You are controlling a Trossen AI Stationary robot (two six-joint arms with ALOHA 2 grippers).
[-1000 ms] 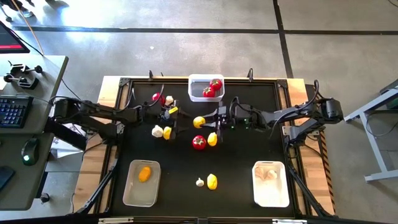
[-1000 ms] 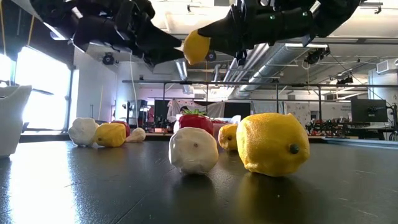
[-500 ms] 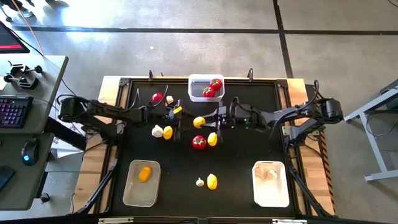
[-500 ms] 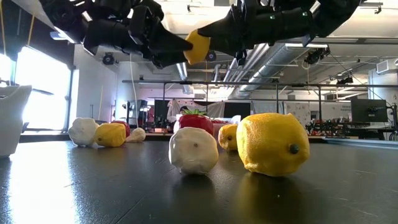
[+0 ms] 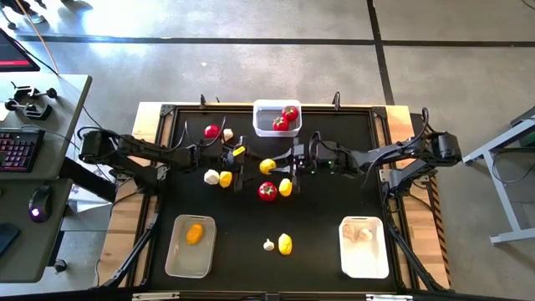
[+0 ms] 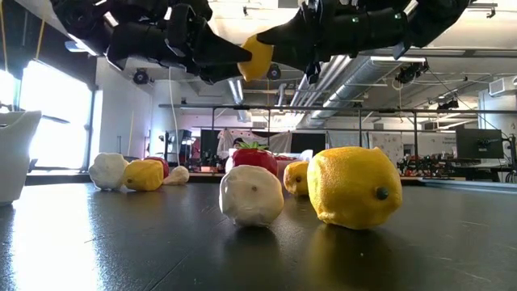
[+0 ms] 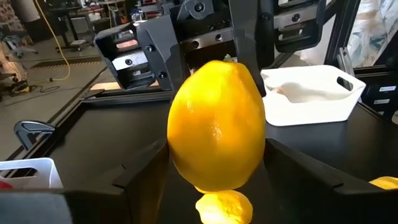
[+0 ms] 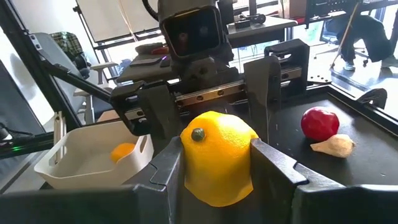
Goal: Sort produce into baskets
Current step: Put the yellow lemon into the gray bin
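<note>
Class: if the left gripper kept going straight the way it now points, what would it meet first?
The lemon held up by the right gripper; the left gripper points straight at it, fingers apparently either side. Behind it comes the right gripper itself.

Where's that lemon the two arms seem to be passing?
The lemon hangs in the air over the table's middle, between the left gripper and right gripper, just above the red tomato.

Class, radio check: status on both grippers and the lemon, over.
Right gripper shut on lemon, held above mid-table. Left gripper open, fingers flanking the same lemon. Handover under way. Tomato and another lemon lie just below.
</note>
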